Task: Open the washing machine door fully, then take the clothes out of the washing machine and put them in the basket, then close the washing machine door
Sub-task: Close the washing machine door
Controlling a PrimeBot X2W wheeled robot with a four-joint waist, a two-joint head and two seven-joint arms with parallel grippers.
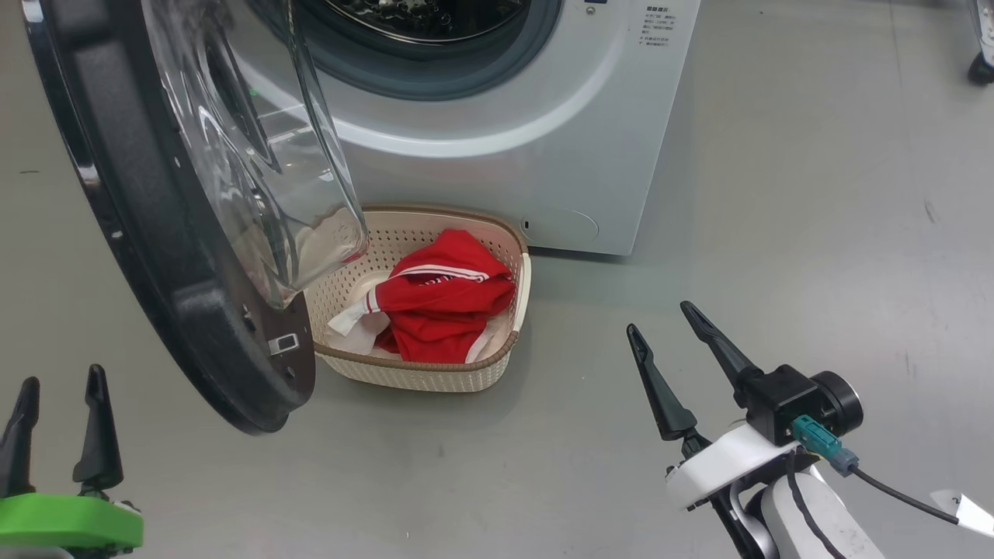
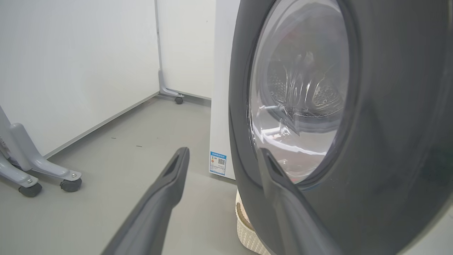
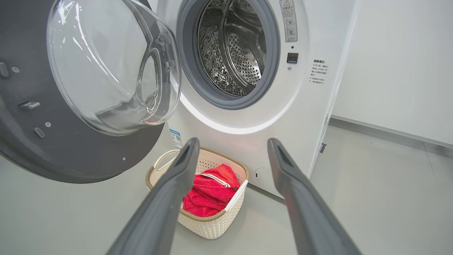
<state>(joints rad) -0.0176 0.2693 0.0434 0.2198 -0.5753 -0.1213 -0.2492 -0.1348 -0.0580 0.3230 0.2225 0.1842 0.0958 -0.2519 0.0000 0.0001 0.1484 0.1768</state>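
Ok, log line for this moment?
washing machine door: open | drum: looks empty | red clothes: in basket | left claw: open, empty | right claw: open, empty | remaining: close door

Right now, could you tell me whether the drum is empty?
Empty, as far as visible: the drum is bare steel; the clothes lie in the basket.

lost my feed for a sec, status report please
Open and empty: left hand, right hand. In the basket: clothes; drum looks empty. Not yet closed: washing machine door, wide open over the basket, left hand just outside it.
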